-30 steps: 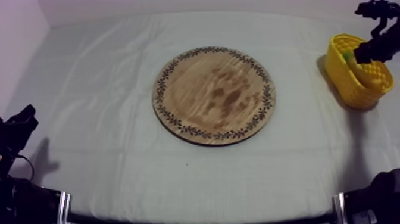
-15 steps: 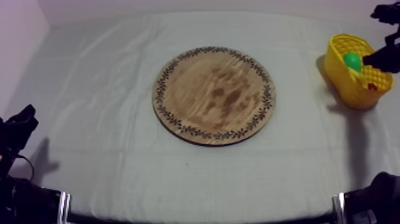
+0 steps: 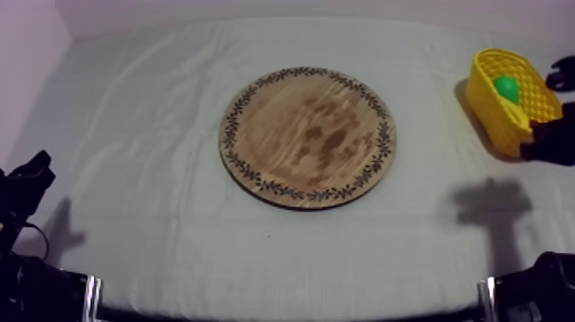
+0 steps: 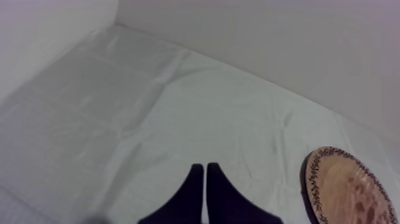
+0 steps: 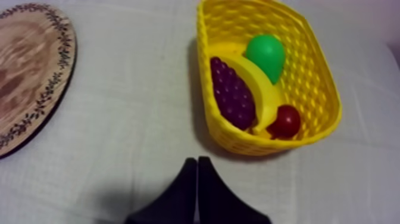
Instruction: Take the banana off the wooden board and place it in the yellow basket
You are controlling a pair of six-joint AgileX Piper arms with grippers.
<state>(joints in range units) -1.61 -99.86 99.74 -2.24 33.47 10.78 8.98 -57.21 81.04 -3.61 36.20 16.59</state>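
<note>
The banana (image 5: 262,80) lies inside the yellow basket (image 5: 324,128), between a bunch of grapes (image 5: 233,92), a green pear (image 5: 266,53) and a small red fruit (image 5: 286,121). My right gripper (image 5: 196,164) is shut on nothing, its fingers forming a narrow wedge over the cloth just in front of the basket. In the top view the basket (image 3: 488,103) stands at the far right with my right arm (image 3: 552,137) beside its near end. The round wooden board (image 3: 308,135) lies bare at the table's middle. My left gripper (image 4: 205,173) is shut, low at the left (image 3: 30,184).
The board's patterned rim (image 5: 59,59) lies across a stretch of cloth from the basket. The board (image 4: 351,190) is also off to the side of the left gripper. The right arm's shadow (image 3: 492,205) falls on the cloth near the front right.
My right gripper has shut and pulled back from over the basket toward the table's near side. The banana stays in the basket. The left arm has not moved.
</note>
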